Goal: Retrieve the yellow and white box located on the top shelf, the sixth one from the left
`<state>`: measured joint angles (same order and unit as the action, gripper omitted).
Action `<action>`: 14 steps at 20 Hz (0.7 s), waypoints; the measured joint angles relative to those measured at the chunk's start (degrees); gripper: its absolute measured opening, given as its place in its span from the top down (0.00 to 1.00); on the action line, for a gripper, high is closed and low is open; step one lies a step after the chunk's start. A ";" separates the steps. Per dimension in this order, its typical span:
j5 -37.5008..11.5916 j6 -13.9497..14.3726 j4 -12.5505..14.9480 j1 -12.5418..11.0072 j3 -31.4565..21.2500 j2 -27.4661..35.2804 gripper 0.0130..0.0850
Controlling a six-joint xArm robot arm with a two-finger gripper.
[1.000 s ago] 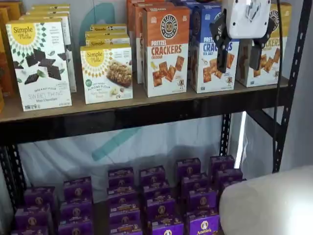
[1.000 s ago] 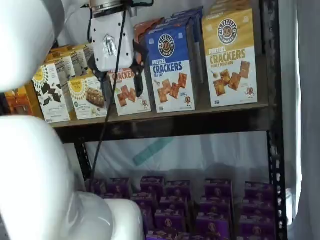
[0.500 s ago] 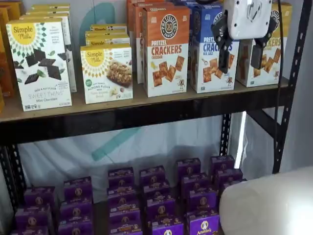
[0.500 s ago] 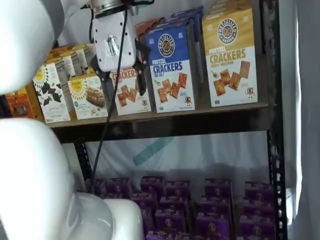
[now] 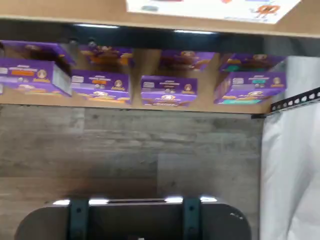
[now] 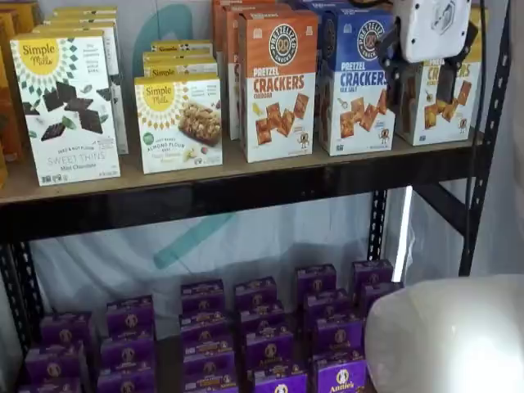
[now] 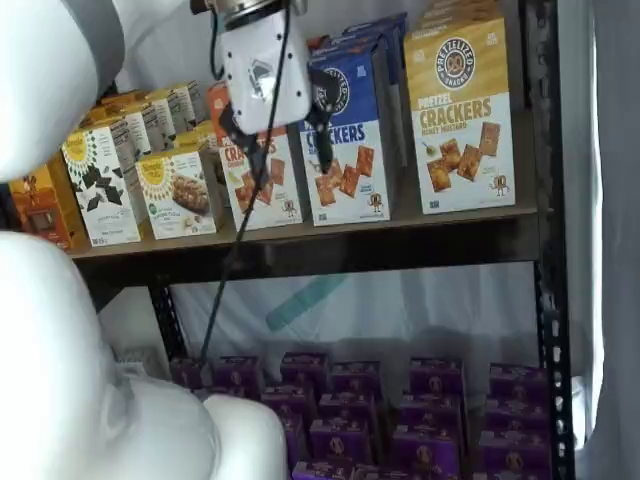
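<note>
The yellow box (image 7: 461, 115), a tall cardboard carton, stands upright at the right end of the top shelf (image 7: 400, 245), a wooden board with a dark metal rail, its printed face toward the room. The pincer (image 7: 284, 148), white-bodied with two black fingers spread and gripping nothing, hangs before the blue box (image 7: 345, 135).

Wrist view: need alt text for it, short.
Looking down past the top shelf, whose board edge carries the white bottom of one box, the camera sees rows of purple boxes on a lower shelf. Below them lies grey wood-look flooring, with a dark mount with teal brackets at the frame's edge and white sheeting beside a black upright; no jaws show.
</note>
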<state>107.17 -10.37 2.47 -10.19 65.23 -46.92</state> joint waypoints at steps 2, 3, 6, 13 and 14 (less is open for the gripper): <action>-1.16 -2.14 0.44 -2.06 -0.02 0.62 0.00; -1.80 -3.33 0.52 -3.26 -0.05 0.99 0.00; -3.86 -7.03 0.14 -7.23 -0.11 2.24 0.00; -8.69 -14.52 -1.77 -15.37 0.01 5.57 0.00; -9.51 -15.33 -2.02 -16.25 0.18 6.07 0.00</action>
<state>97.66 -25.70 0.44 -26.44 65.42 -40.85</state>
